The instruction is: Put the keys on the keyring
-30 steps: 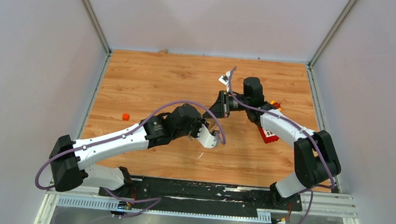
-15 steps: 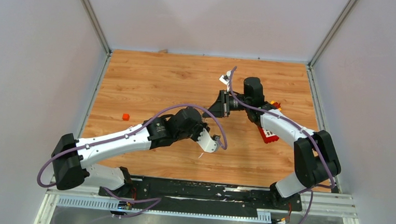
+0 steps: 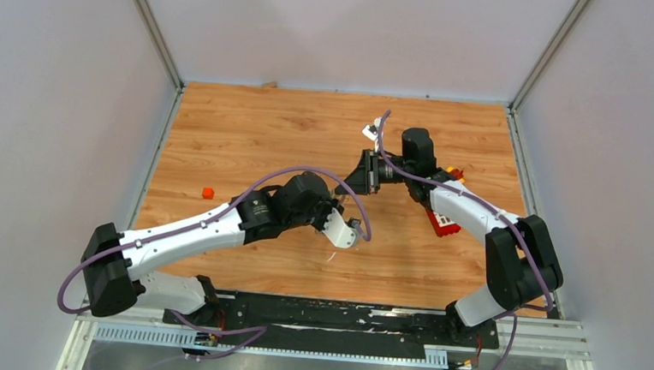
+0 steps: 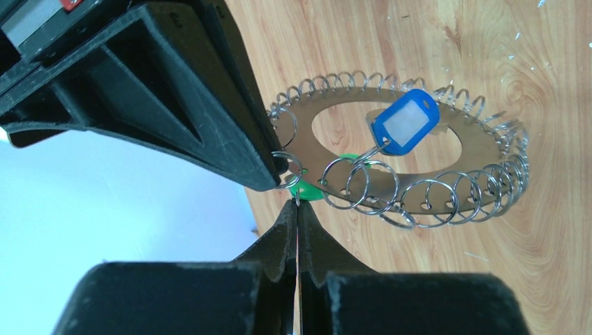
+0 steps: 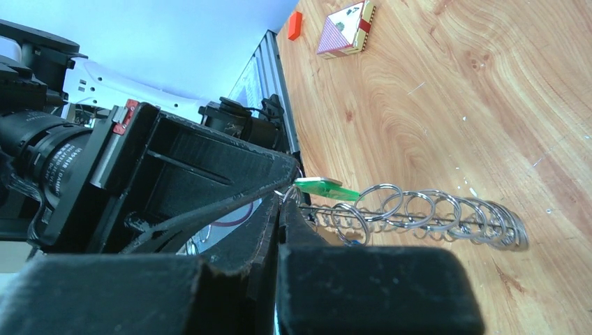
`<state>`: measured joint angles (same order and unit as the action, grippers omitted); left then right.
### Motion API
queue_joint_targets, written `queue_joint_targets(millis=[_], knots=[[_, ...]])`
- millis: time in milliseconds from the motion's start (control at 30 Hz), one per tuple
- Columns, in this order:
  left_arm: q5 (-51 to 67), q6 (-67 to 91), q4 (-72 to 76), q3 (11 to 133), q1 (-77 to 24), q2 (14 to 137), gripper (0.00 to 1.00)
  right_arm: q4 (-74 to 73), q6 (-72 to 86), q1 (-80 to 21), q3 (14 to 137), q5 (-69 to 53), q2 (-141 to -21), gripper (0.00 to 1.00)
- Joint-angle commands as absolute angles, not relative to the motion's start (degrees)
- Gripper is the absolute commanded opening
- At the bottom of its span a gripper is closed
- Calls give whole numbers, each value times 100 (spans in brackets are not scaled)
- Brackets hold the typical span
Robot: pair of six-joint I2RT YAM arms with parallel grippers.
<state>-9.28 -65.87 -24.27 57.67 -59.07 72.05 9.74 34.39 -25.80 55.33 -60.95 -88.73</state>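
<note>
The keyring [image 4: 475,150] is a flat silver oval plate with many wire loops round its rim; it is held off the wooden table. In the right wrist view the keyring [image 5: 433,213] shows edge-on. A blue key [image 4: 405,129] hangs from one loop and lies over the plate. The green key [image 4: 311,192] peeks out under the plate's near rim, and the green key [image 5: 324,187] sticks out flat. My left gripper [image 4: 297,204] is shut on a thin wire loop at the green key. My right gripper [image 5: 283,202] is shut on a rim loop of the keyring.
A red block with white squares [image 3: 443,225] lies under the right forearm. A small orange cube [image 3: 208,192] sits at the table's left. Both grippers, left [image 3: 353,235] and right [image 3: 351,186], meet tip to tip near the table's middle. Walls enclose three sides.
The left wrist dipped slightly toward the near edge, then came back a little. The right arm has not moved. Both grippers stayed shut.
</note>
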Motion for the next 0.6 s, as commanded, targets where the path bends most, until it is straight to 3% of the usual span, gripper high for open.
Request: queue_joint_targets(millis=[0, 567], knots=[[-738, -6436, -2417, 5991, -5834, 6975, 0, 1134, 3370, -2560, 5644, -6101, -8799, 0], [-1034, -6266, -2010, 6140, -5774, 7208, 0, 1066, 3266, -2592, 5679, -6130, -8779, 0]])
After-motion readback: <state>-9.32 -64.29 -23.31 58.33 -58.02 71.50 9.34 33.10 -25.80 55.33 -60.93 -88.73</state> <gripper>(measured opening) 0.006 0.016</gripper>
